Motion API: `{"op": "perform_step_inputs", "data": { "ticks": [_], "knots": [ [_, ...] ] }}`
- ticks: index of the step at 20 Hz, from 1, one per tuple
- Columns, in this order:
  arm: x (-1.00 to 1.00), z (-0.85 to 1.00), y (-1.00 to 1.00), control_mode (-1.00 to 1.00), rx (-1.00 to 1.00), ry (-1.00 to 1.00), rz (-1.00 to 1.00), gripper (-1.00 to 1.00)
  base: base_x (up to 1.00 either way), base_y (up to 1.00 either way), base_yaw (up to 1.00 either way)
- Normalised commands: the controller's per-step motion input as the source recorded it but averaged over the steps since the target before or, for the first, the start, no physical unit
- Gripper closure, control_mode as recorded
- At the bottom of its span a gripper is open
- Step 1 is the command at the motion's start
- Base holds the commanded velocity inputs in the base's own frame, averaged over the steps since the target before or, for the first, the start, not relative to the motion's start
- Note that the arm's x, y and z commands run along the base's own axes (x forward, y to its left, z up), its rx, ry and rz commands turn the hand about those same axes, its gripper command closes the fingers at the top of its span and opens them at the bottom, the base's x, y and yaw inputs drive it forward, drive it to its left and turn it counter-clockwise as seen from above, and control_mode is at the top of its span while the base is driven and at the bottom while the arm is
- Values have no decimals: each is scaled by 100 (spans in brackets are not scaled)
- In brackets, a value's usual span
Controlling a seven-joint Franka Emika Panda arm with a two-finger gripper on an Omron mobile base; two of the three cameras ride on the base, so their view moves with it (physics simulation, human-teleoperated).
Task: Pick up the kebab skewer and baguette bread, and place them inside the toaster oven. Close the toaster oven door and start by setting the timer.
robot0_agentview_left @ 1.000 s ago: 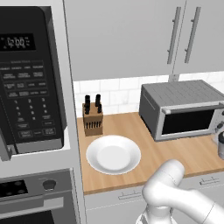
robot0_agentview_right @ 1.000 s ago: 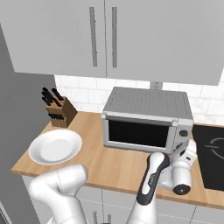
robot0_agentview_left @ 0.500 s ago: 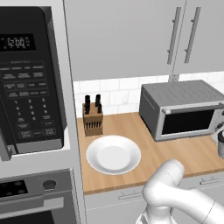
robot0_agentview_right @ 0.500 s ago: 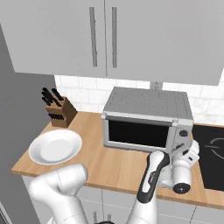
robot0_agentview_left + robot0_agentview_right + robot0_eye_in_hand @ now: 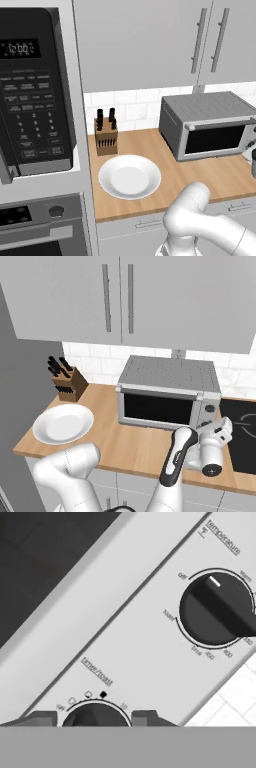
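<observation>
The toaster oven (image 5: pixel 170 391) stands on the counter, and the toaster oven door (image 5: pixel 157 408) with its dark glass is closed. It also appears at the right of the left base view as the toaster oven (image 5: pixel 210 125). My gripper (image 5: pixel 220 428) is at the oven's right control panel. In the hand view my gripper (image 5: pixel 92 718) is open around the timer knob (image 5: pixel 95 712), with one of its fingers (image 5: pixel 37 718) on each side of the knob. The temperature knob (image 5: pixel 215 609) sits further along the panel. The kebab skewer and baguette bread are hidden.
A white plate (image 5: pixel 63 423) lies left of the oven, with a knife block (image 5: pixel 67 383) behind it. A black microwave (image 5: pixel 35 90) hangs at the left. A dark cooktop (image 5: pixel 240 436) lies just right of my hand. Cabinets hang overhead.
My hand at the oven's panel has shifted very slightly to the right. The oven, plate and knife block have not moved.
</observation>
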Motion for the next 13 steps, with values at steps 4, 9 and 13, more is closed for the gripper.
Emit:
{"op": "perform_step_inputs", "data": {
  "ticks": [4, 9, 13],
  "knots": [
    [0, -55, -28, -100, 15, 0, -5, 100, 0, 0, 0],
    [0, -52, -30, -100, 16, 0, -5, 100, 0, 0, 0],
    [0, -58, -28, -100, 17, 0, -5, 100, 0, 0, 0]
  ]
}}
